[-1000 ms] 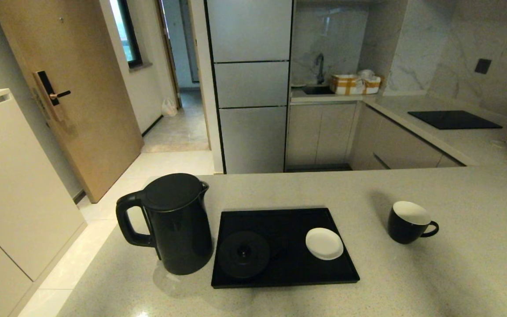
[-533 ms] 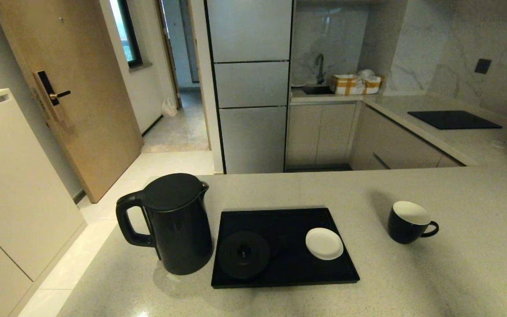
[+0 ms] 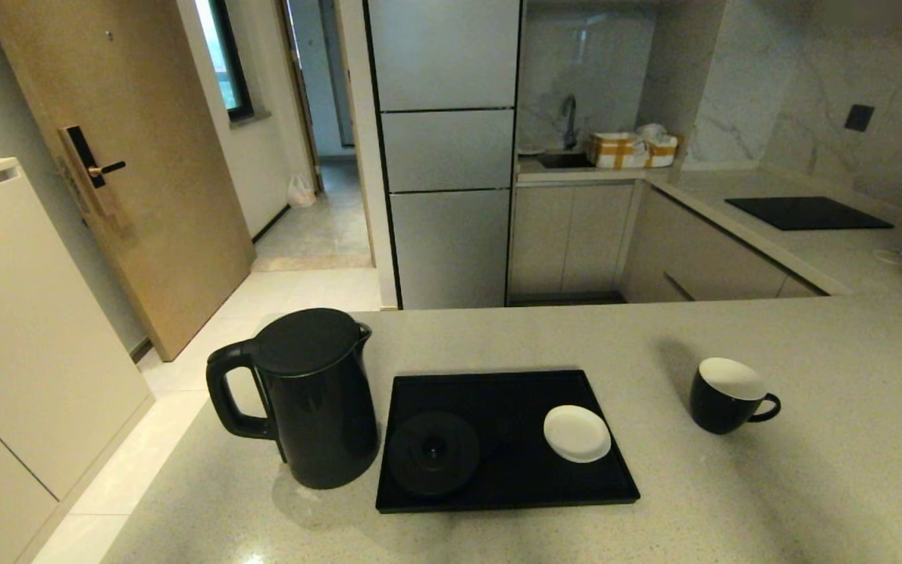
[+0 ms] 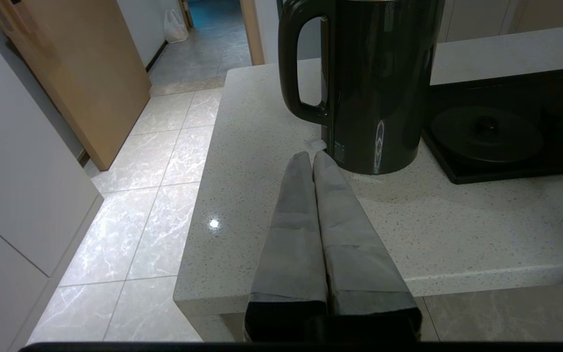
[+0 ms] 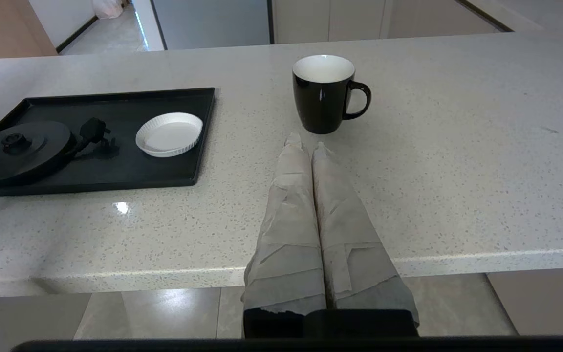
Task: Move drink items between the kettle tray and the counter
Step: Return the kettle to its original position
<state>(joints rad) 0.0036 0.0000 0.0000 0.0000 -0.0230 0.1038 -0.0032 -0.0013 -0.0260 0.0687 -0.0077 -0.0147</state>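
The tall black kettle (image 3: 306, 395) stands on the counter (image 3: 733, 501) just left of the black tray (image 3: 568, 492), handle to the left. The black mug (image 3: 725, 395), white inside, sits on the counter right of the tray, handle pointing right. Neither arm shows in the head view. My left gripper (image 4: 311, 157) is shut and empty, held near the counter's front edge a short way before the kettle (image 4: 374, 83). My right gripper (image 5: 306, 144) is shut and empty, its tips just short of the mug (image 5: 325, 93).
On the tray lie the round black kettle base disc (image 3: 431, 453) with its plug and a small white saucer (image 3: 576, 433). The counter ends at a left edge beside the kettle, with tiled floor (image 4: 140, 161) below. A black hob panel (image 3: 807, 211) lies far back right.
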